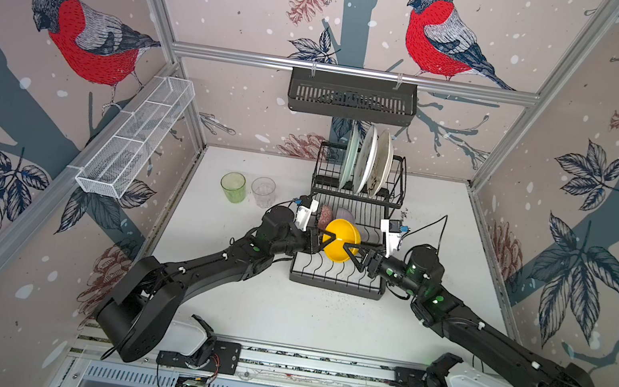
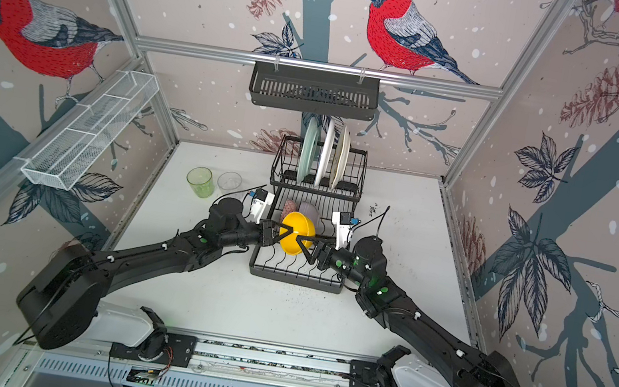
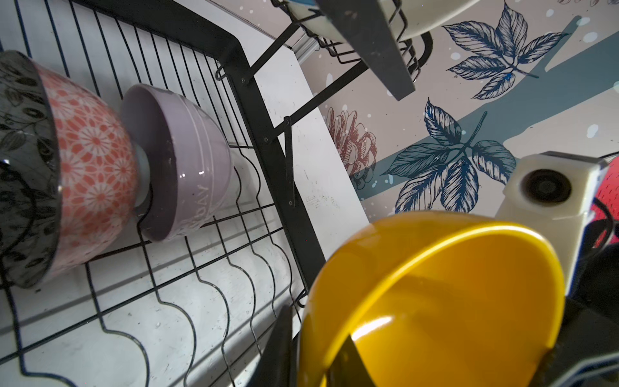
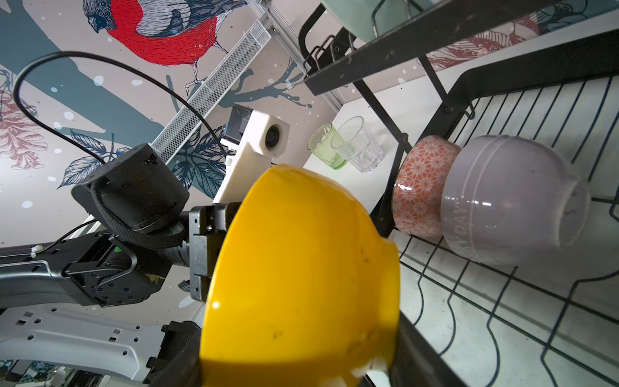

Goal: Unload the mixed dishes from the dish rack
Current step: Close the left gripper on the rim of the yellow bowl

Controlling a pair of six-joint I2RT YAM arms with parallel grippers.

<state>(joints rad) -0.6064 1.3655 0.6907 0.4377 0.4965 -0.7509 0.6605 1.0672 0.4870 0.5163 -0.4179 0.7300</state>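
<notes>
The yellow bowl (image 1: pixel 340 239) (image 4: pixel 301 284) hangs tilted above the lower tray of the dish rack (image 1: pixel 335 283), with a gripper on either side. My left gripper (image 1: pixel 327 241) (image 3: pixel 315 358) is closing on its rim, one finger inside and one outside. My right gripper (image 1: pixel 352 252) (image 4: pixel 294 362) is clamped across the bowl's body. Behind it on the tray, the pink bowl (image 1: pixel 323 215) (image 3: pixel 90 174) and the lilac bowl (image 1: pixel 346 213) (image 3: pixel 194 160) lie nested on their sides. Three plates, pale green (image 1: pixel 350 159), white (image 1: pixel 365 161) and cream (image 1: pixel 382 164), stand upright in the raised tier.
A green glass (image 1: pixel 233 186) and a clear glass (image 1: pixel 262 191) stand on the white table (image 1: pixel 280 312) left of the rack. A black slotted basket (image 1: pixel 352 96) hangs on the back rail. A long white mesh basket (image 1: pixel 140 138) runs along the left wall.
</notes>
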